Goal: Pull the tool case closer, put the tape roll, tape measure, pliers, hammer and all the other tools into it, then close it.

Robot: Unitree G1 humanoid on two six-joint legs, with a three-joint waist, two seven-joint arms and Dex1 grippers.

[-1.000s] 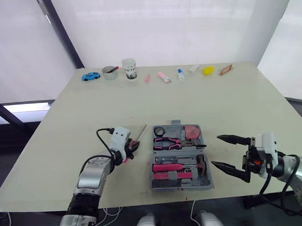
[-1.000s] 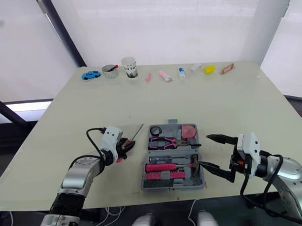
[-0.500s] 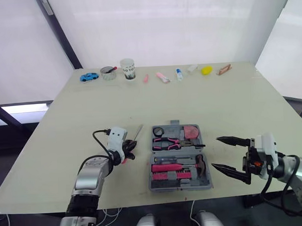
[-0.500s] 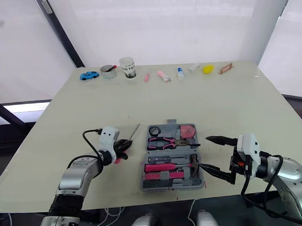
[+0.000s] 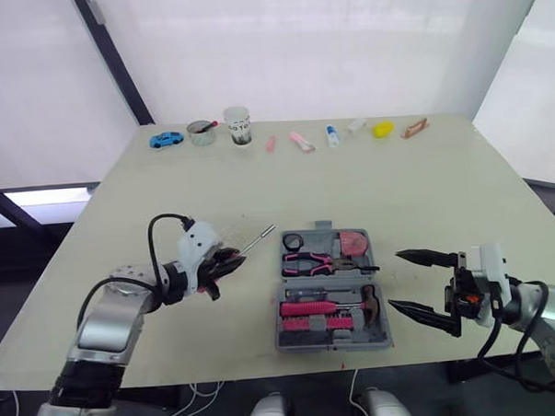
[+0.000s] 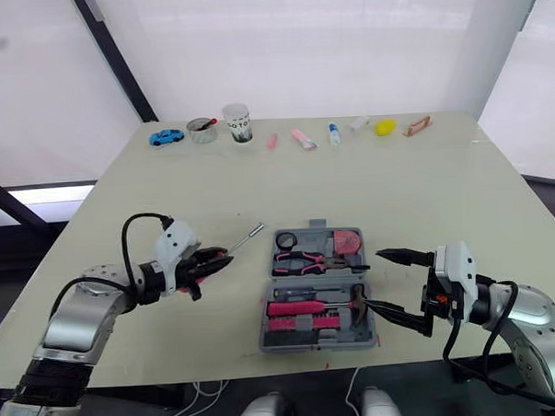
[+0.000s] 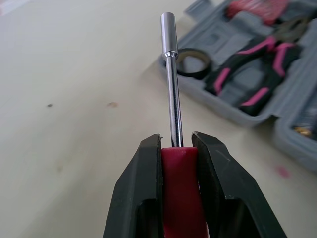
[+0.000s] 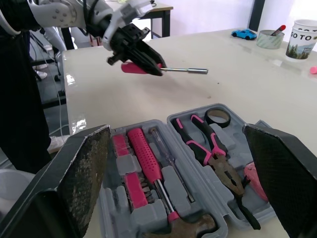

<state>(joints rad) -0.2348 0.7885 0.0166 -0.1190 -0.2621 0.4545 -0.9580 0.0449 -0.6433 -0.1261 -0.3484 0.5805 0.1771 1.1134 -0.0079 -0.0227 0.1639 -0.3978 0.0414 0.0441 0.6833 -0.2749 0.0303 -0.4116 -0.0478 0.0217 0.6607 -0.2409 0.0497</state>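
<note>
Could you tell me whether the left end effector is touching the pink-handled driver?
Touching: left wrist view shows the left end effector clamping the driver by its handle.

This looks like a robot test room or lab rather than a home or workshop. A plain pale surface (image 5: 424, 183) stands before white translucent screens (image 5: 325, 40) crossed by a dark slanted post (image 5: 115, 63). Along its far edge sits a tidy row of unrelated small props, among them a blue toy car (image 5: 167, 139), a mug (image 5: 238, 126) and a yellow lump (image 5: 383, 129). An open grey tool case (image 5: 335, 344) lies near the front, and loose cables (image 6: 208, 390) trail below.
</note>
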